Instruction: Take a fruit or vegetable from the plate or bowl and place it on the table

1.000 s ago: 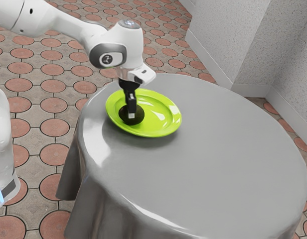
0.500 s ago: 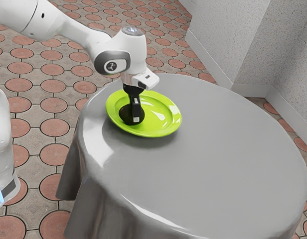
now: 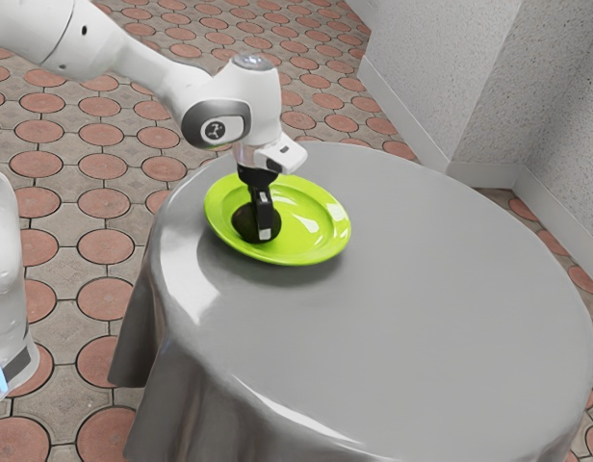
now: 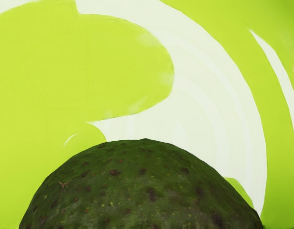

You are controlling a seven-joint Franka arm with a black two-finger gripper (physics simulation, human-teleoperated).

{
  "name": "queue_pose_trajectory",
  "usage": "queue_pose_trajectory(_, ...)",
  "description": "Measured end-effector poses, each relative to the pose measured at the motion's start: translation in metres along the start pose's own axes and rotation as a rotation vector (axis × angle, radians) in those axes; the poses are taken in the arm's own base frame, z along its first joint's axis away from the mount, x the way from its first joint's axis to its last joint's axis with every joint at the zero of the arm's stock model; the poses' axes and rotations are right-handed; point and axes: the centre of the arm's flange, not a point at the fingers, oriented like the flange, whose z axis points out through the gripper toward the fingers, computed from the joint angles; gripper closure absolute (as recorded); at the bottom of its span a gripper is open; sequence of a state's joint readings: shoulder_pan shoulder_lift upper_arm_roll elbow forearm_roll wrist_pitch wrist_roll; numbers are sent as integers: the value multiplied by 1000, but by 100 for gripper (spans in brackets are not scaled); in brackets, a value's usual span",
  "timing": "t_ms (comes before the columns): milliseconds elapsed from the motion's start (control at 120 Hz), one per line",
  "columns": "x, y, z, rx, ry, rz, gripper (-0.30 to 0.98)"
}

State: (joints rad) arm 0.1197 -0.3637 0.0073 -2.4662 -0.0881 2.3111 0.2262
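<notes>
The black gripper (image 3: 264, 227) points down at the dark avocado (image 3: 245, 222), low over the plate, and covers part of it in the exterior view. Whether it is closed on the fruit cannot be made out. The avocado is within the near-left part of the bright green plate (image 3: 321, 247), as the exterior view has it. Seen from the hand, the rounded, speckled green avocado (image 4: 144, 191) is large and close, with the plate's glossy surface (image 4: 89, 62) beyond it.
A round table with a grey cloth (image 3: 422, 289) extends from the plate toward the exterior view's right and front. Pale walls (image 3: 441, 77) stand behind it. A white robot part (image 3: 3, 279) is at the exterior view's left edge.
My hand has moved lower and a little toward the exterior view's right, beside the avocado, then shifted only slightly. The plate has stayed in place.
</notes>
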Motion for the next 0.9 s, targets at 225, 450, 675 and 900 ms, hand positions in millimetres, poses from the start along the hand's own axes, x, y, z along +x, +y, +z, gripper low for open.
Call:
queue_pose_trajectory(225,-2,0,3,-18,-1,-17,4)
queue_pose_trajectory(450,-2,-6,0,-29,14,-65,22)
queue_pose_trajectory(675,24,15,-36,22,94,-4,24)
queue_pose_trajectory(900,110,52,-69,68,197,114,24)
